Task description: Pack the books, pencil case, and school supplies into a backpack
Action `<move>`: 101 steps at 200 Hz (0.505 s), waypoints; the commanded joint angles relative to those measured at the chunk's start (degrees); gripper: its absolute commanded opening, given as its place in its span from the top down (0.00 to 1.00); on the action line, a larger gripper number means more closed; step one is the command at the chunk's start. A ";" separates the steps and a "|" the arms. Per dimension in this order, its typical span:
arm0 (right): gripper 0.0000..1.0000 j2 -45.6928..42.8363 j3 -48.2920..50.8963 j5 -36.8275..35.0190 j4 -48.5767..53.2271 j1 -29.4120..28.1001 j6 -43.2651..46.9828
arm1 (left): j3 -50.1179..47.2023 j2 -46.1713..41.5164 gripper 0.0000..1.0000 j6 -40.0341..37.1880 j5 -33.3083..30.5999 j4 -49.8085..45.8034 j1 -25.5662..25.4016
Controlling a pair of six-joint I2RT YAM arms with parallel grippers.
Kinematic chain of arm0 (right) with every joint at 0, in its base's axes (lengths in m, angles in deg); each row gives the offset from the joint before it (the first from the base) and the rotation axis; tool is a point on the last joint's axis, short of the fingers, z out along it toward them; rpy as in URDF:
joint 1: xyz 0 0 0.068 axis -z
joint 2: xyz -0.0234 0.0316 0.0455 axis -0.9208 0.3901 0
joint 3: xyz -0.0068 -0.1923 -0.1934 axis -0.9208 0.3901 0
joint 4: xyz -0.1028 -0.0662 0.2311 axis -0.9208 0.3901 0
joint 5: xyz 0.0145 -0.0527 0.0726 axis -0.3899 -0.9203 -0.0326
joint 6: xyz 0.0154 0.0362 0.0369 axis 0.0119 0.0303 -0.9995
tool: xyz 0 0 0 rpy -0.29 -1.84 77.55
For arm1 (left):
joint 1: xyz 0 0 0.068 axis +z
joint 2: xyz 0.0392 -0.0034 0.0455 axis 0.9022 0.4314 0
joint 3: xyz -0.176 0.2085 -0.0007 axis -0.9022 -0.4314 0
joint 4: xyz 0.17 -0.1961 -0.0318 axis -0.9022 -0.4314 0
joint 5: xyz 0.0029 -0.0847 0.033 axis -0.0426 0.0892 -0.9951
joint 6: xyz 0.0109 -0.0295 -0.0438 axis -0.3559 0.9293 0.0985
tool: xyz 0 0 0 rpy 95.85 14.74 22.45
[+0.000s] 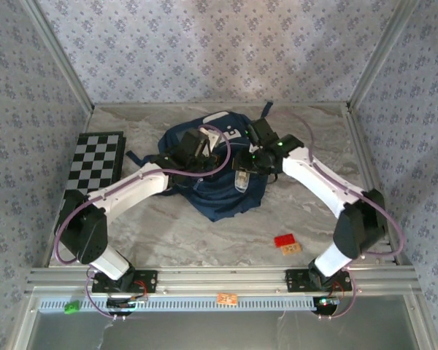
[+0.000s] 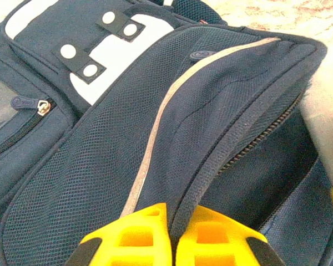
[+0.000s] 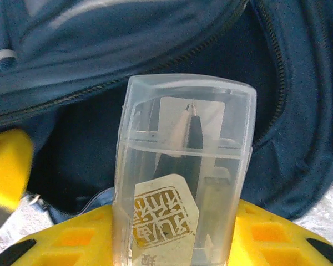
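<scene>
The navy backpack (image 1: 217, 191) lies mid-table with its main zip open. My left gripper (image 1: 196, 148) is shut on the rim of the backpack's flap (image 2: 211, 160), the fabric pinched between its yellow fingers (image 2: 139, 233) and held up. My right gripper (image 1: 242, 169) is shut on the pencil case, a clear oblong case (image 3: 183, 166) with a gold stamp label and dark pen tips inside. The case (image 1: 241, 181) hangs over the dark opening of the backpack (image 3: 288, 138). The books are out of view.
A black-and-white checkered board (image 1: 95, 162) lies at the left edge. A small red block (image 1: 284, 240) and an orange piece (image 1: 292, 249) sit on the marble table near the right arm's base. Metal frame posts stand at both sides.
</scene>
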 commanded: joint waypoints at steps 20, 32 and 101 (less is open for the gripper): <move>0.55 7.12 -6.22 3.44 -2.91 0.92 -1.12 | 3.84 -0.64 1.00 8.30 -0.24 3.93 -0.40; 0.53 8.06 -6.95 3.39 -4.35 0.70 -1.91 | 4.20 -0.35 1.00 8.94 0.89 3.90 -0.40; 0.25 0.68 -1.73 4.79 -3.89 0.72 -1.20 | 5.16 0.24 1.00 12.18 0.06 1.08 0.01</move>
